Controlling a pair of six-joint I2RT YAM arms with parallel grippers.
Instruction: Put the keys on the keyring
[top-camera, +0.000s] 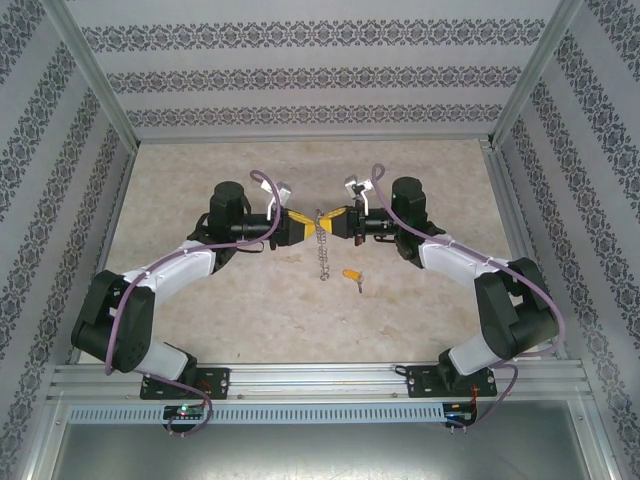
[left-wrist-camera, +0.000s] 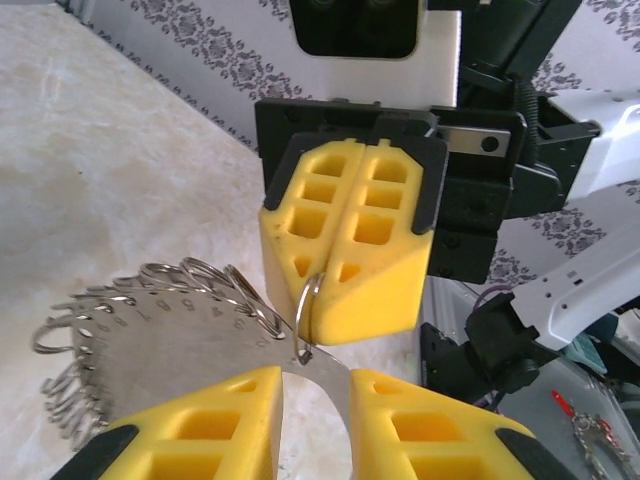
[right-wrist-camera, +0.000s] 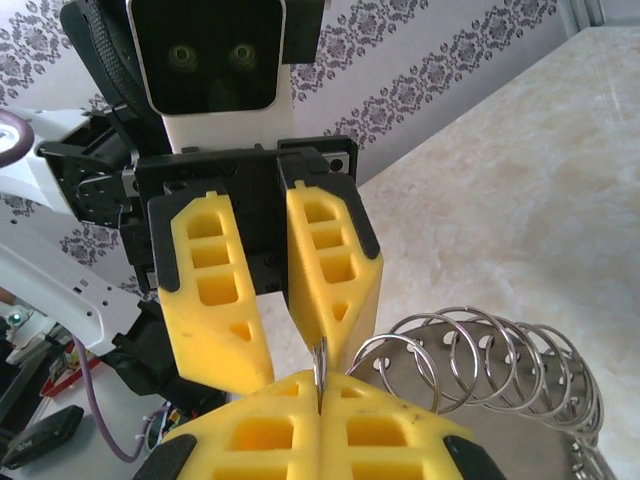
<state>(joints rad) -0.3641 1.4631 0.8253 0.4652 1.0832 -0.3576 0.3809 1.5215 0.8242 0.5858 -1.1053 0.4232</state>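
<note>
Above open tabletop (top-camera: 250, 300), right pincer (top-camera: 330, 219) clamps the keyring (left-wrist-camera: 160, 335).

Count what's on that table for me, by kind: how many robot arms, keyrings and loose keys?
Robot arms: 2
Keyring: 1
Yellow-headed key: 1
Total: 4

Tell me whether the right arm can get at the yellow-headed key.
Probably yes: the small yellow-headed key lies unobstructed on the table nearby, though the right gripper, jaws shut, holds the silvery metal keyring.
</note>
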